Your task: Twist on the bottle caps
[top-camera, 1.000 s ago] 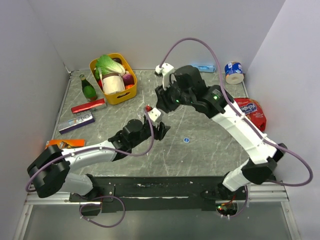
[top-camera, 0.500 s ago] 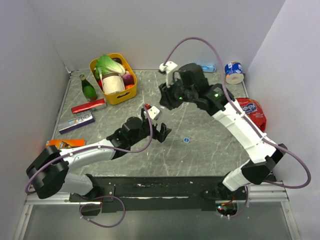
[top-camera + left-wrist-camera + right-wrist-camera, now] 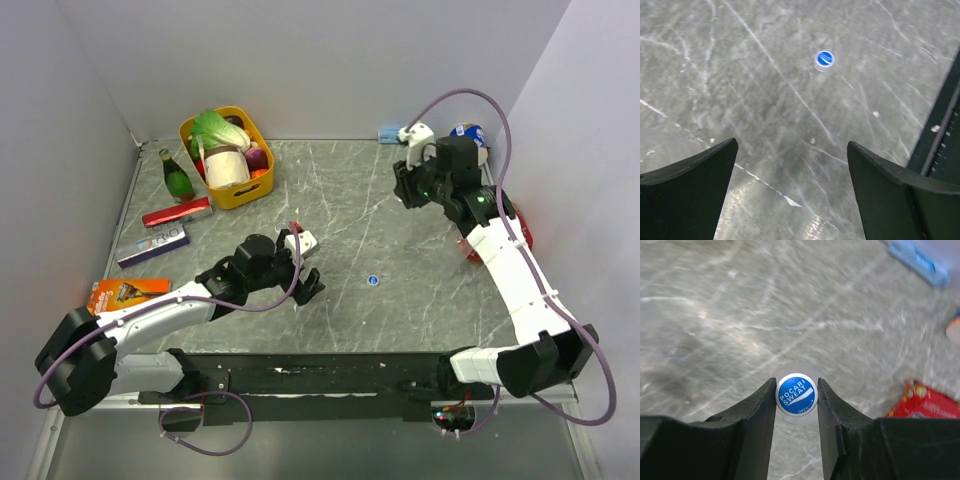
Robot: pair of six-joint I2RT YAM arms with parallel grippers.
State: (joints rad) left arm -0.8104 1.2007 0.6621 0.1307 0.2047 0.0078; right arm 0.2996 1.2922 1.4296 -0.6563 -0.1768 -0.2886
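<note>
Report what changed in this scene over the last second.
The left claw went from half open to wide open and drew back toward its base. The right claw, clamped on the blue Pocari Sweat cap, swung from the centre out to the far right. The loose blue cap, yellow basket and green bottle stayed put.

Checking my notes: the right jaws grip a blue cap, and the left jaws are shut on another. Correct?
No: in the left wrist view the left gripper has jaws open, empty; a blue cap lies on the table ahead. The rest stands.
</note>
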